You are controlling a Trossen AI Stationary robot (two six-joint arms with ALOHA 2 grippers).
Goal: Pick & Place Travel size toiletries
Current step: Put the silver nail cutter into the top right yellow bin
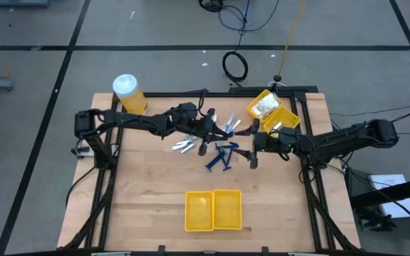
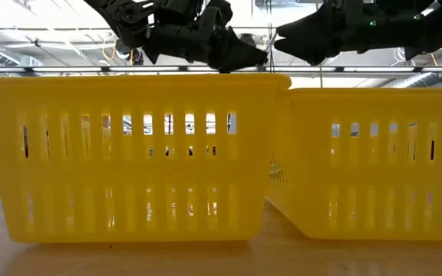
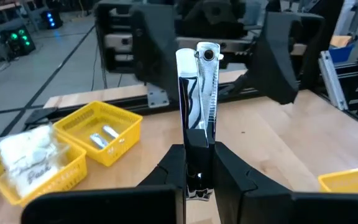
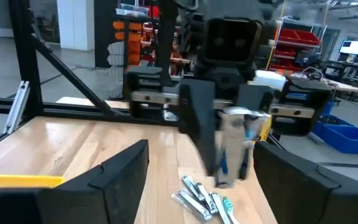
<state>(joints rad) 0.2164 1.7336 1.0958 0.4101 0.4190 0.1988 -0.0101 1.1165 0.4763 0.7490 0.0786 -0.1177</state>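
Observation:
My left gripper [image 1: 218, 131] hangs above the table's middle, shut on a slim toiletry [image 3: 199, 81], a white piece beside a silvery strip with a round rivet. It also shows in the right wrist view [image 4: 238, 146]. My right gripper [image 1: 255, 148] stands open just to its right, facing it, with nothing between its fingers [image 4: 126, 171]. On the table below lie dark blue razors [image 1: 223, 155] and small silvery pieces [image 1: 184, 146]. A yellow bin [image 1: 272, 112] at the far right holds white packets [image 3: 27, 158] and silvery pieces [image 3: 104, 135]. My left gripper pinches the toiletry's near end [image 3: 196, 127] between its two fingers. The fingers lie nearly level and point toward the table's right, along the item. The rest of it sticks out past the fingertips, lifted clear of the table.
A yellow two-compartment bin [image 1: 213, 210] stands at the near edge and fills the low view [image 2: 129, 153]. A big yellow jar with a white lid [image 1: 129, 94] stands at the far left corner. Dark frame rails [image 1: 105, 178] run along the table's sides.

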